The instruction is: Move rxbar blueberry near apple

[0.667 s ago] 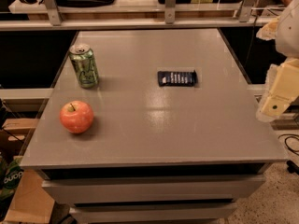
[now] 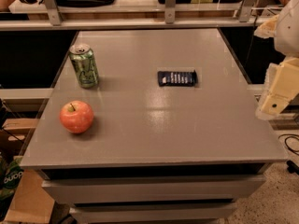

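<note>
On grey table, right of centre: rxbar blueberry lying flat, well apart from apple at front left (green can behind it). Off right edge: gripper, clear of bar, open or closed cannot tell. No progress as yet; pick-up and carry outstanding.

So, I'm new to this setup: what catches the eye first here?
The red-orange apple sits near the front-left corner of the grey table, a green soda can upright behind it. The dark rxbar blueberry lies flat mid-table; the pale gripper hangs beyond the right edge.
</note>
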### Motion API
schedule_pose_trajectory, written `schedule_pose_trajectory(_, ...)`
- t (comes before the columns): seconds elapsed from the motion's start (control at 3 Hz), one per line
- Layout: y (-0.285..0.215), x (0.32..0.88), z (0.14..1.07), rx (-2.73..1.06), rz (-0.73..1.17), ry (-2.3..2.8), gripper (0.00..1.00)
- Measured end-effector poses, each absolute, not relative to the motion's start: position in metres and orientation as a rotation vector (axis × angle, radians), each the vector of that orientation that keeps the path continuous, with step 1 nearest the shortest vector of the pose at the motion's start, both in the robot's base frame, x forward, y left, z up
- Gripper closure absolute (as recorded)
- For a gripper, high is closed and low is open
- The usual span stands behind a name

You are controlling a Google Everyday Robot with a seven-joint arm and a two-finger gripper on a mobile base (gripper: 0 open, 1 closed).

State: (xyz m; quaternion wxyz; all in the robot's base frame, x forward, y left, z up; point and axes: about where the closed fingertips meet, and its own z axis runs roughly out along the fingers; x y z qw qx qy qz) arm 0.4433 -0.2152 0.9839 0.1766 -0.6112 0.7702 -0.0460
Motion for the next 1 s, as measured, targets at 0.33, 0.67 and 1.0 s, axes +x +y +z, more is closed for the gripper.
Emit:
schedule_pose_trajectory(0.33, -0.21, 0.455, 0.977, -1.79, -0.129, 2.121, 0.0)
schedule_pose_trajectory(0.67, -0.193, 0.476, 0.962, -1.905, -0.131, 2.018, 0.0)
schedule_pose_trajectory(1.0, -0.175, 0.499, 0.95, -1.996, -0.133, 1.934, 0.0)
